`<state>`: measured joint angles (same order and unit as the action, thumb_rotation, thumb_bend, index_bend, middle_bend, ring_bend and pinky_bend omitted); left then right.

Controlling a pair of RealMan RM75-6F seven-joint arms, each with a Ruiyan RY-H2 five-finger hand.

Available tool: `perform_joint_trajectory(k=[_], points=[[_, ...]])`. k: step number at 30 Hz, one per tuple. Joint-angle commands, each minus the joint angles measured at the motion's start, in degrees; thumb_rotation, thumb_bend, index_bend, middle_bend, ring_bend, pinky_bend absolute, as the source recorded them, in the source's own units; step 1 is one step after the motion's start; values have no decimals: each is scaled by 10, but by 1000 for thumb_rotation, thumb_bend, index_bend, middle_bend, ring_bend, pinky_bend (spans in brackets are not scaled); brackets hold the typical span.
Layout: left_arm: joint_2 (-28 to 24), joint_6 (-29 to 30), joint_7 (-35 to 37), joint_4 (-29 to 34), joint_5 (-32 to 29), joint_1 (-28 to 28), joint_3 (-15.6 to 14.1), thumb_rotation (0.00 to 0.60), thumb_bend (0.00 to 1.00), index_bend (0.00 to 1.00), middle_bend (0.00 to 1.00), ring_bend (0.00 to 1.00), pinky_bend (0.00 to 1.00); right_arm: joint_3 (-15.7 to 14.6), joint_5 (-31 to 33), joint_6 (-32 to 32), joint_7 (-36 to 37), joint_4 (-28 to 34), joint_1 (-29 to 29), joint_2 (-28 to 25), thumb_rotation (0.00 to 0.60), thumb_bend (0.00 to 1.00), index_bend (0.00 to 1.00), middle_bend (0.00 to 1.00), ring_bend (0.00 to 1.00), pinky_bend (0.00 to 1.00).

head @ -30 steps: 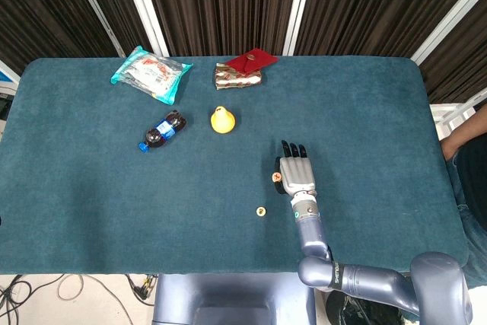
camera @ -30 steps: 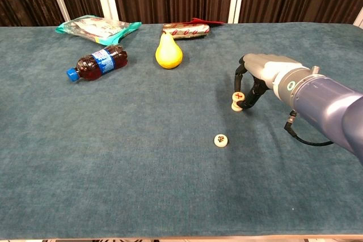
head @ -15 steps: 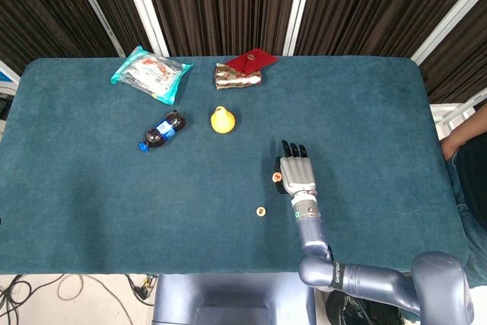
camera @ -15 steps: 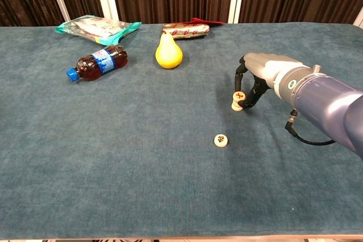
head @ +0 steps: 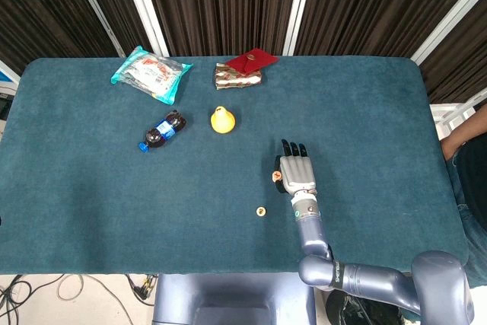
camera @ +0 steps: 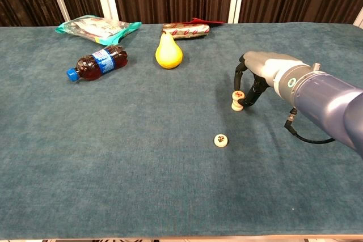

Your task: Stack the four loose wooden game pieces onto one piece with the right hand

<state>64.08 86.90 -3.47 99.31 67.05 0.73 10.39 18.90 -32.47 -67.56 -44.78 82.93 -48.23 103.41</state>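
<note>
Right hand slightly raised; one small stack, perhaps three pieces, one loose piece

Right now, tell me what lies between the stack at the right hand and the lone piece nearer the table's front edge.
Only bare blue cloth separates the stack from the lone piece; the chest view shows this best.

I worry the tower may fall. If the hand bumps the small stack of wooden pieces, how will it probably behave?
The stack is narrow and taller than it is wide, so it probably tips easily. Its discs seem only to rest on each other, so a sideways nudge from the right hand would likely slide them apart. The cloth-covered table may limit rolling afterwards.
</note>
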Motion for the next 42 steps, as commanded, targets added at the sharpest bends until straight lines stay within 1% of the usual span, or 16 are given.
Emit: perform_joint_trajectory(k=[1,5,14,17,21,24,26,31,32,35,39,42], points=[[0,-1,0,0,-1,0,0,600,631,62,0,0,0,0,0,1,1,1,0,-1,600,398,458,0,0,0],[-1,-1,0,1,-1,0,0,600,632,62,0,0,0,-2,2,2,0,3,0,-3,600,397,438,0,0,0],[-1,-1,1,1,-2,0,0,600,632,62,0,0,0,-1,0,-3,3,15,1,-10,600,398,438,0,0,0],[0,0,1,0,-2,0,1,600,632,62,0,0,0,-1,-9,-10,10,36,7,-20,600,399,430,0,0,0],[0,-1,1,1,-2,0,1,600,631,62,0,0,0,-11,-39,-28,26,81,22,-42,600,398,408,0,0,0],[0,0,-1,1,-1,0,0,600,631,62,0,0,0,-27,-72,-40,41,117,37,-58,600,397,390,0,0,0],[0,1,0,2,-2,-1,1,600,632,62,0,0,0,-45,-99,-48,50,138,48,-68,600,397,378,0,0,0],[1,2,-1,2,-2,-1,1,600,632,62,0,0,0,-103,-190,-62,84,171,79,-85,600,397,369,0,0,0],[1,2,-1,2,-2,-1,1,600,632,62,0,0,0,-112,-206,-60,92,171,82,-87,600,397,369,0,0,0],[1,2,-1,2,-2,-1,1,600,631,62,0,0,0,-148,-282,-48,140,155,94,-89,600,396,369,0,0,0],[1,2,-2,1,-2,-1,1,600,631,62,0,0,0,-170,-333,-32,184,129,101,-89,600,391,352,0,0,0],[1,2,-3,1,-2,0,1,600,631,62,0,0,0,-183,-359,-2,223,110,100,-93,600,383,344,0,0,0]])
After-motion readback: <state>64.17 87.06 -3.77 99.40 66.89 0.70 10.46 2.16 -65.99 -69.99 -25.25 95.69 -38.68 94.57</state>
